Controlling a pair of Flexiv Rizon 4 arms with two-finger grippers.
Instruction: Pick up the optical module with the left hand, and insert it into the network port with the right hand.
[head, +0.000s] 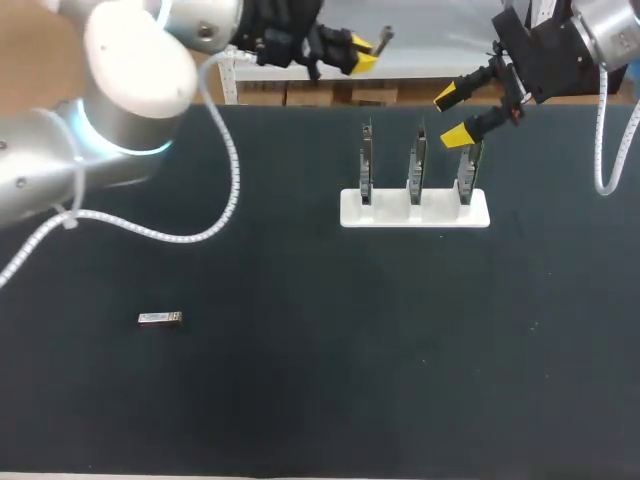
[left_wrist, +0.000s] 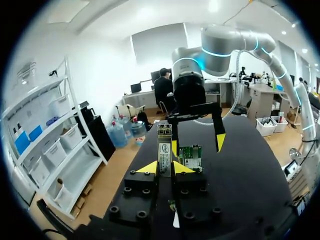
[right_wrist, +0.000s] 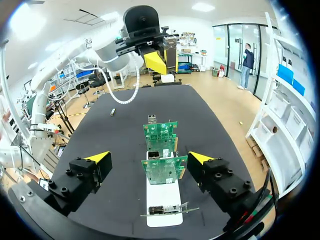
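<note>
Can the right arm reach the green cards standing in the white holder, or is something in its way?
Probably yes. The right gripper hangs open right by the green cards in the white holder, and nothing lies between them. The left gripper, shut on the optical module, is away from them.

The black table (head: 300, 400) bears a white stand (head: 414, 212) just below the right pincer (head: 452, 114). A small silvery block (head: 160, 319) lies well apart from that pincer.
</note>
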